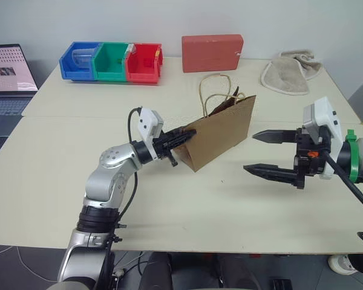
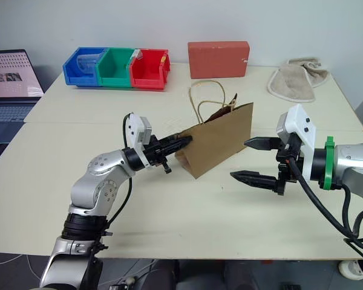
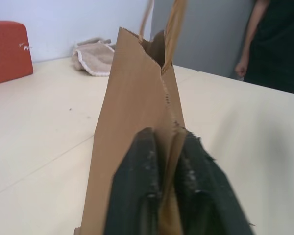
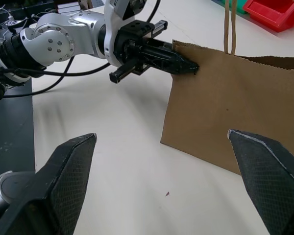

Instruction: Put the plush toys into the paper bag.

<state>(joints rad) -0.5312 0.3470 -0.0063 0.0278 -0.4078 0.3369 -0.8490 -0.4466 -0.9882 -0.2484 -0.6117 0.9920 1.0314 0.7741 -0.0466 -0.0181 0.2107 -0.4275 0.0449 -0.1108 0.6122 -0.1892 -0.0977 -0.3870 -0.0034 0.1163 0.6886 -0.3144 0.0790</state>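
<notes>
The brown paper bag (image 1: 224, 136) stands upright in the middle of the table, its cord handles up and its mouth tilted toward the far right. My left gripper (image 1: 190, 134) reaches in level from the left and is shut on the bag's left upper edge; in the left wrist view the two fingers (image 3: 142, 166) pinch the paper between them. My right gripper (image 1: 250, 152) hovers open to the right of the bag, fingers one above the other, with nothing between them. The plush toys are out of view.
At the table's far edge stand blue, green and red bins (image 1: 112, 61), a red box (image 1: 212, 52) and a beige folded cloth (image 1: 290, 72). A laptop (image 1: 6, 72) sits at far left. A person (image 3: 274, 44) stands at the table's near right corner.
</notes>
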